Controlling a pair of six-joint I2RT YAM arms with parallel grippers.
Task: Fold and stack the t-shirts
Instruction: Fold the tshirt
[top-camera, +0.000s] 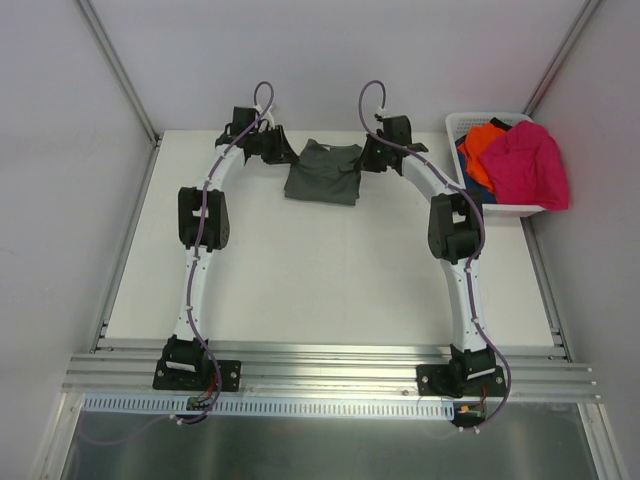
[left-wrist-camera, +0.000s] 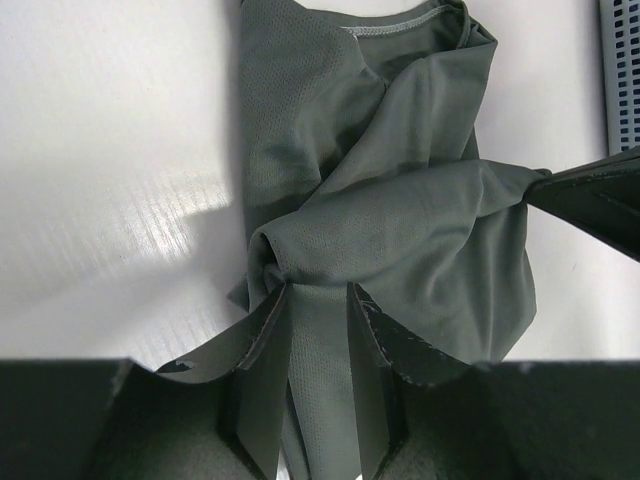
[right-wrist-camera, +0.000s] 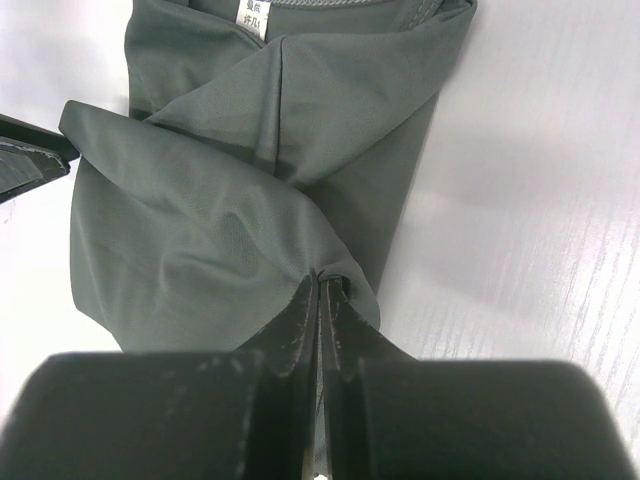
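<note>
White basket (top-camera: 463, 122) holds pink shirt (top-camera: 535, 165) (draped over rim); orange shirt (top-camera: 483, 146) beside.

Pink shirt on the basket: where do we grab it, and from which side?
Probably the bunched top of the pink shirt, pinched from straight above. It lies heaped on top in the basket, partly over the orange shirt, and drapes past the right rim; the side wall stands close on the right.

The only writing is on a small white sewn-in tag (right-wrist-camera: 251, 17) inside the far collar of the dark grey-green cloth t-shirt (right-wrist-camera: 230, 190). It carries a few small dark characters, partly cut off and too blurred to read.
</note>
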